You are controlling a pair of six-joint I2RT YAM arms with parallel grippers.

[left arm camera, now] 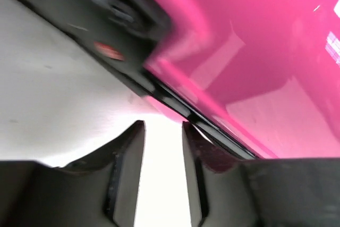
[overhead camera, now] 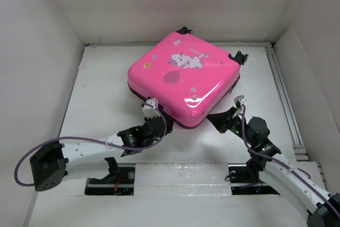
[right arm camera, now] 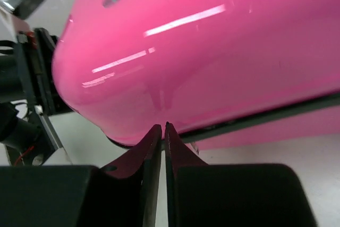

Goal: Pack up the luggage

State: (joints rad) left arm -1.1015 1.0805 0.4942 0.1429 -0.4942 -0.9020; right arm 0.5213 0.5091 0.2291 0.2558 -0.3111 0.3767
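The luggage (overhead camera: 183, 75) is a hot-pink hard-shell suitcase lying flat and closed on the white table (overhead camera: 103, 97), sticker side up, black wheels at the back. My left gripper (overhead camera: 161, 116) is at its near left edge. In the left wrist view the gripper (left arm camera: 163, 126) is open and empty, with its right finger close to the dark seam (left arm camera: 175, 97) of the luggage (left arm camera: 255, 51). My right gripper (overhead camera: 211, 115) is at the near right edge. In the right wrist view it (right arm camera: 163, 127) is shut, tips against the luggage shell (right arm camera: 212, 41) just above the seam (right arm camera: 265, 118).
White enclosure walls stand to the left, back and right. A metal rail (overhead camera: 284, 99) runs along the table's right side. The arm base mounts (overhead camera: 180, 176) sit at the near edge. My left arm shows at the left of the right wrist view (right arm camera: 21, 78).
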